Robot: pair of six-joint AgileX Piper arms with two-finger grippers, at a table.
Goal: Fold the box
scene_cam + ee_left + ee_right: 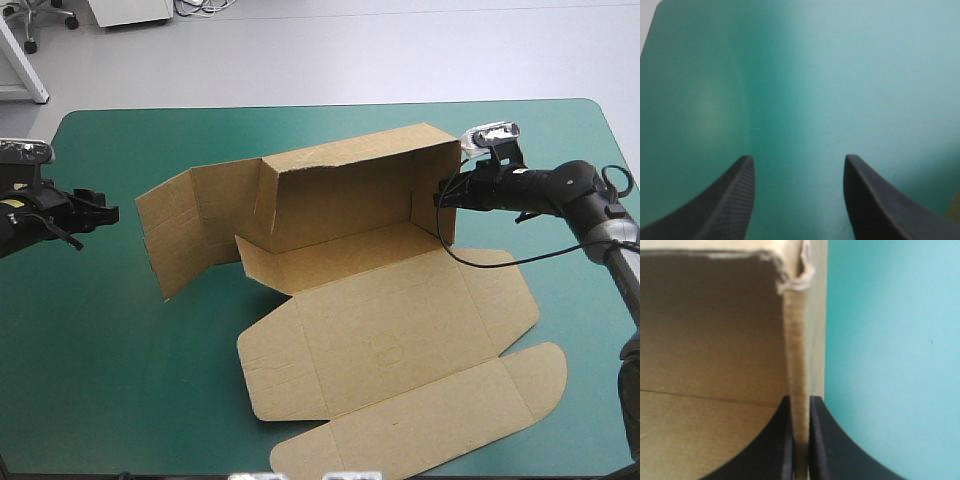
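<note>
The right end effector (pixel 441 196) is clamped on the box (pixel 385 330): black fingers all but closed, an upright brown end wall pinched edge-on between them. In the right wrist view that wall runs straight ahead from the fingertips, its far corner ragged. The box's inside lies to one side of it and bare teal-green bench (pixel 100 380) to the other. The box sits mid-bench. Its long back wall stands up just beside the held end wall, a run of flaps stands loosely at the end far from this end effector, and the wide front panels lie flat toward the near edge. The left end effector (pixel 797 160) hangs partly open, holding nothing, with only teal-green bench between its fingers and the box well apart from it.
</note>
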